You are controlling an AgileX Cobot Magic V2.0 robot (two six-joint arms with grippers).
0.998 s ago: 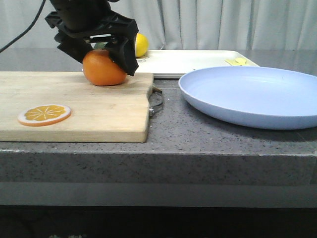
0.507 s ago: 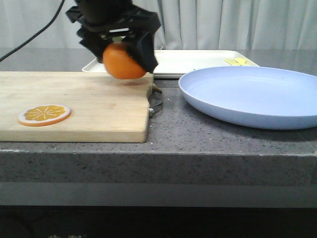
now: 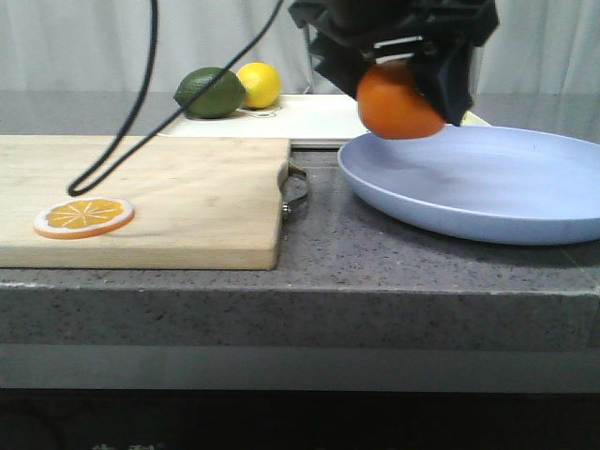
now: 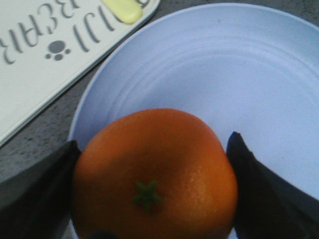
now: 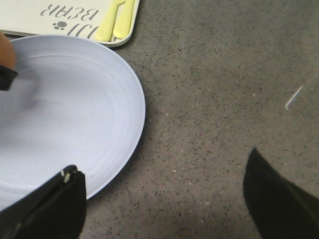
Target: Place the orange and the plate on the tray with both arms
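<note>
My left gripper [image 3: 401, 89] is shut on the orange [image 3: 398, 101] and holds it in the air over the left part of the lavender-blue plate [image 3: 487, 187]. In the left wrist view the orange [image 4: 154, 174] sits stem up between the two dark fingers, with the plate [image 4: 209, 74] below it. The cream-white tray [image 3: 319, 117] lies behind the plate, touching or nearly touching its rim. My right gripper [image 5: 164, 167] is open and empty over bare countertop beside the plate's rim [image 5: 134, 104]; it does not show in the front view.
A wooden cutting board [image 3: 141, 197] with an orange slice [image 3: 84, 217] lies at the left. A lemon [image 3: 260, 84] and a green fruit [image 3: 211, 92] sit at the tray's left end. Yellow utensils [image 5: 117, 20] lie on the tray's corner.
My left gripper has carried the orange up off the cutting board and to the right, to above the plate. The lemon and green fruit now show behind.
</note>
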